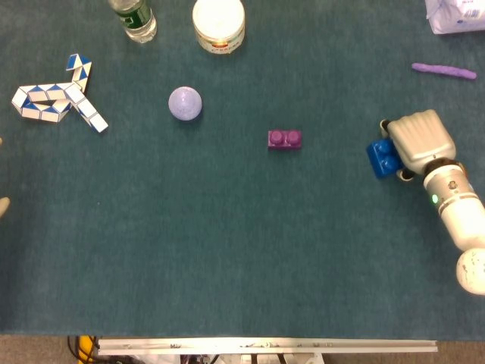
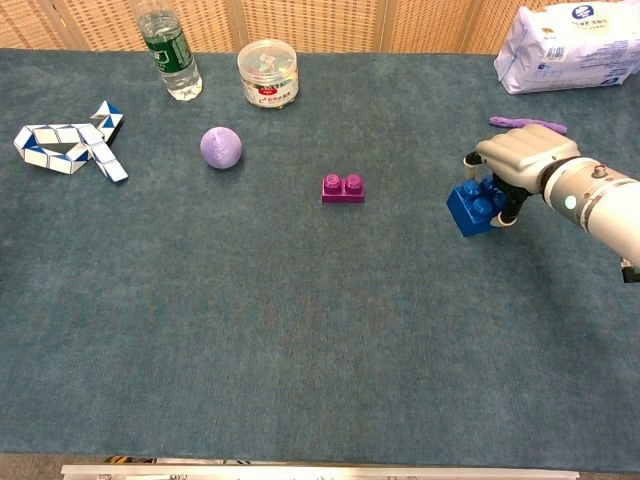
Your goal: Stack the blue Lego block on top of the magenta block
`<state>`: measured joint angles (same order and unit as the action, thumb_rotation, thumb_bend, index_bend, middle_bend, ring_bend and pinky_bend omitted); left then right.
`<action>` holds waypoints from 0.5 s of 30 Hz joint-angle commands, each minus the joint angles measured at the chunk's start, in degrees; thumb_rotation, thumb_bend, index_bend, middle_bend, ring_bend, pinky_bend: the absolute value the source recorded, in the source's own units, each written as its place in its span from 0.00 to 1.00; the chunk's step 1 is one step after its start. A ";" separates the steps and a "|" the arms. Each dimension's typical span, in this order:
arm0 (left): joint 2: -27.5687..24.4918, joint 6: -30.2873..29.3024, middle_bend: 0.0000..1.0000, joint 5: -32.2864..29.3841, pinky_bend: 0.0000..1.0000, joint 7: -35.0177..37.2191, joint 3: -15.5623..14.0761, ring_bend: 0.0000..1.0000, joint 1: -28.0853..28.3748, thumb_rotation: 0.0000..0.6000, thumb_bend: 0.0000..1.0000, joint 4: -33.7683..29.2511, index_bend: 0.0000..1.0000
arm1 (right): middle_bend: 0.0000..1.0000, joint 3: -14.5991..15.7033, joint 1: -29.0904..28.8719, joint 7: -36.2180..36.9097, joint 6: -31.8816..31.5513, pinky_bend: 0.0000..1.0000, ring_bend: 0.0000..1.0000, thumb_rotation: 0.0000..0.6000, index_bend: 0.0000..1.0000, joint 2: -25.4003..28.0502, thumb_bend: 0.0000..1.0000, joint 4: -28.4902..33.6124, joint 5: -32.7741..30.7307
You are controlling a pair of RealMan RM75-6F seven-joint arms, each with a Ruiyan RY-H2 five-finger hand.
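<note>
— How far along is the stacking?

— Early. The blue Lego block (image 2: pixel 476 205) sits on the table, under and just left of the right hand (image 2: pixel 518 161), and the magenta block (image 2: pixel 343 187) lies well apart from the hand, further to its left, with nothing on top. The lift, the carry across and the press-down all look left to do.

— And the hand itself?

— It covers the block's right half from above, fingers curled down around it. In the chest view one fingertip (image 2: pixel 469 160) shows at the block's far edge and another dark tip at its near right corner, so the fingers bracket it closely. Whether they actually clamp it I cannot tell; the palm hides the contact in the head view, where only the block's left part (image 1: pixel 380 157) peeks out beside the hand (image 1: pixel 418 138).

— The other hand?

— Only a pale tip or two at the far left edge of the head view; probably the left hand (image 1: pixel 4 205), too cropped to read.
</note>
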<state>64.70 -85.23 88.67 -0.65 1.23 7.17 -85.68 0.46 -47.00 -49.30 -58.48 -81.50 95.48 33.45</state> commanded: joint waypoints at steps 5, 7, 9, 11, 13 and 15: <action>-0.33 -0.40 0.18 0.42 0.16 0.17 0.00 0.17 -0.08 1.00 0.15 -0.31 0.23 | 0.92 -2.59 -1.01 2.26 0.62 1.00 1.00 1.00 0.44 2.80 0.17 3.93 -1.24; -0.42 -0.44 0.18 0.56 0.16 0.06 0.00 0.17 -0.05 1.00 0.15 -0.48 0.23 | 0.92 -3.80 -2.03 2.31 0.83 1.00 1.00 1.00 0.44 3.96 0.17 5.76 -2.24; -0.47 -0.40 0.18 0.79 0.16 -0.17 -0.09 0.17 0.00 1.00 0.15 -0.73 0.23 | 0.92 -5.04 -3.35 1.83 0.72 1.00 1.00 1.00 0.45 4.72 0.17 7.35 -4.11; -0.47 -0.39 0.18 1.07 0.16 -0.41 -0.22 0.17 0.03 1.00 0.15 -0.96 0.23 | 0.92 -6.30 -4.93 1.09 0.52 1.00 1.00 1.00 0.45 5.09 0.17 8.74 -6.78; -0.49 -0.47 0.18 1.25 0.16 -0.53 -0.28 0.17 0.01 1.00 0.15 -1.11 0.23 | 0.92 -7.27 -6.32 0.52 0.43 1.00 1.00 1.00 0.45 5.24 0.17 9.71 -9.26; -0.53 -0.57 0.18 1.31 0.16 -0.62 -0.32 0.17 -0.06 1.00 0.15 -1.22 0.23 | 0.92 -7.96 -8.00 -0.69 -0.28 1.00 1.00 1.00 0.45 5.07 0.17 10.40 -11.56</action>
<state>64.18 -85.80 89.97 -1.26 0.92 7.12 -86.90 -6.31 -53.19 -48.78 -58.20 -76.65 104.65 24.07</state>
